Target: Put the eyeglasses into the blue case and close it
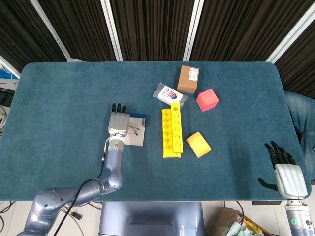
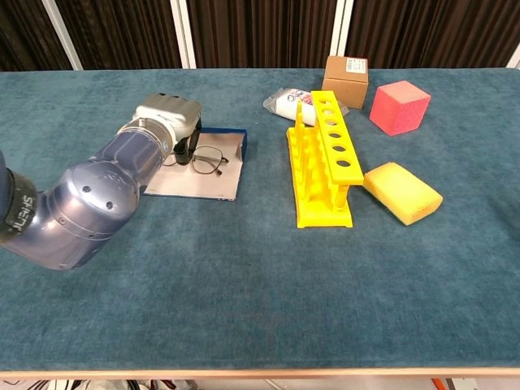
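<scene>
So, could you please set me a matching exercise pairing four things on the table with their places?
Things:
1. eyeglasses
2. brown box
3. yellow sponge
4. right hand

Places:
A. right of the yellow rack
B. over the table's near right corner
C. on the open blue case
D. left of the pink cube

Pairs: 1-C, 2-D, 3-A, 4-B

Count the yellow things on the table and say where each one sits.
2. The yellow rack stands mid-table, right of the open blue case. The yellow sponge lies just right of the rack's near end. None seems hidden.
</scene>
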### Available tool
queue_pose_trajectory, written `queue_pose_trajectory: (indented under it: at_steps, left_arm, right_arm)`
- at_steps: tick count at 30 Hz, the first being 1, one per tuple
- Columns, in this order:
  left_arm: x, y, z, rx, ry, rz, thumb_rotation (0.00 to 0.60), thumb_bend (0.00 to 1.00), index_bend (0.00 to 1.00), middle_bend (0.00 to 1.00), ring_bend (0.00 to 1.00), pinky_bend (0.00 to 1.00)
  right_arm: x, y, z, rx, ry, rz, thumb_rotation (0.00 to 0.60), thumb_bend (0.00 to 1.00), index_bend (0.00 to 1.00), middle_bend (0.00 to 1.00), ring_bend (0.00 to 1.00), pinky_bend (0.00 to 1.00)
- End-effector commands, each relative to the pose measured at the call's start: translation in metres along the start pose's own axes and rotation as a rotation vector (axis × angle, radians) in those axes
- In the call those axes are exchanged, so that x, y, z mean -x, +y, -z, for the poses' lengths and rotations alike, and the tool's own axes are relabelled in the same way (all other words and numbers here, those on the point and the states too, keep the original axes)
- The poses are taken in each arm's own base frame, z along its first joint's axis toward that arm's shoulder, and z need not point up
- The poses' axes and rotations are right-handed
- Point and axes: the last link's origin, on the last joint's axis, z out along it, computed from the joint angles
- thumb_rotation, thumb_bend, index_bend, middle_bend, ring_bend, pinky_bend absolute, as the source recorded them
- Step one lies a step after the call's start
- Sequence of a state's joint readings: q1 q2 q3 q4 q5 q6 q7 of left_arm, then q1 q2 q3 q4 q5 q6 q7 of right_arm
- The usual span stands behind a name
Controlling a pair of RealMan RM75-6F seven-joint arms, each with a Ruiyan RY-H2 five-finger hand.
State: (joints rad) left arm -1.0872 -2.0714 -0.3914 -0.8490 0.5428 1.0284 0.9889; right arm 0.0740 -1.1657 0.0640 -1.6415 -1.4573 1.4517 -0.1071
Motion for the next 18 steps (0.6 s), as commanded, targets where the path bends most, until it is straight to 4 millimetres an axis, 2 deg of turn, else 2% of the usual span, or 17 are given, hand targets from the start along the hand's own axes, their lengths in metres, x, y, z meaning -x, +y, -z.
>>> queue_pose_trajectory:
  at_steps: [1, 18]
  left_arm:
    - [-0.0011, 0.0027, -0.0009, 0.002, 0.006, 0.003, 0.600, 0.45, 0.56, 0.13, 0.00, 0.00]
    - [-0.0111, 0.0120, -0.0079, -0.035, 0.033, 0.037, 0.600, 0.45, 0.56, 0.13, 0.00, 0.00]
  right_arm:
    - [0.0003, -0.0001, 0.0000, 0.000, -0.001, 0.000, 0.600, 0.12, 0.00, 0.00, 0.11, 0.19]
    - [0.0010, 0.0002, 0.0002, 0.004, -0.005, 0.005, 0.600, 0.12, 0.00, 0.00, 0.11, 0.19]
